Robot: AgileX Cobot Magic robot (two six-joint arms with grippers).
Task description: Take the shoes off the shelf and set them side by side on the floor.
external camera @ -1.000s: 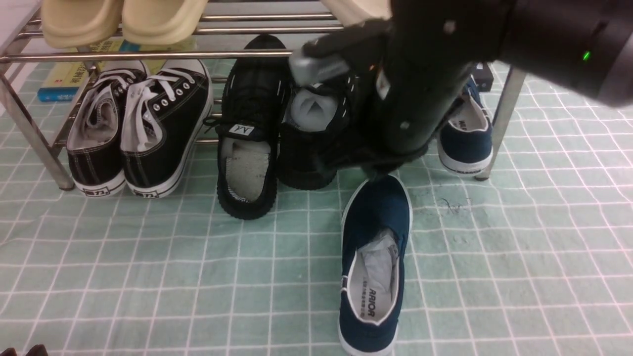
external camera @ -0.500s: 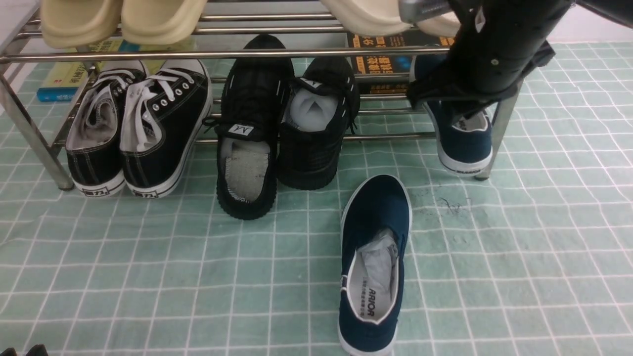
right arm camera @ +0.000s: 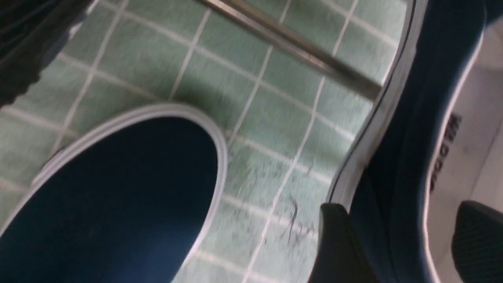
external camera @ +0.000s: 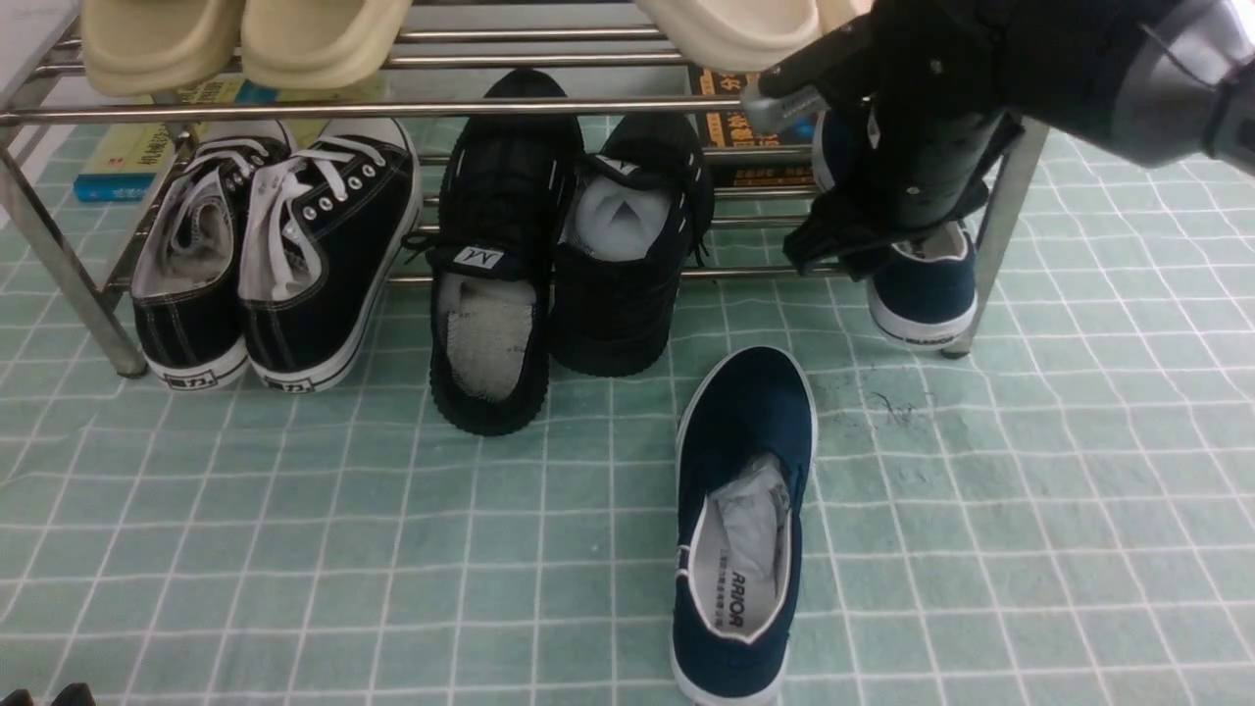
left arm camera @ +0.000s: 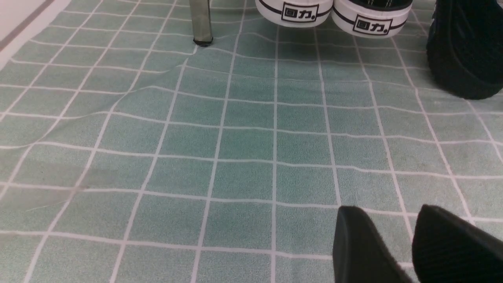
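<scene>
One navy slip-on shoe (external camera: pixel 745 520) lies on the pale green gridded floor (external camera: pixel 294 549), heel toward me, in front of the chrome shelf (external camera: pixel 294 108). The other navy shoe (external camera: pixel 927 284) rests on the shelf's lowest tier at the far right, heel hanging over the front rod. My right gripper (external camera: pixel 882 250) is down on it, open. In the right wrist view its fingers straddle the shoe's side wall (right arm camera: pixel 397 177), one fingertip (right arm camera: pixel 338 243) outside and one over the insole. My left gripper (left arm camera: pixel 389 208) hovers open and empty over bare floor.
Black sneakers with white laces (external camera: pixel 284 245) and all-black lace-ups (external camera: pixel 549 245) fill the lower tier's left and middle. Beige slippers (external camera: pixel 245 39) sit on the upper tier, with books (external camera: pixel 127 157) behind. A chrome leg (external camera: pixel 995 235) stands right beside the shelved navy shoe.
My right arm has swung from the middle of the shelf, above the floor shoe, over to the right and lowered onto the navy shoe on the shelf. Both shoes have stayed put.
</scene>
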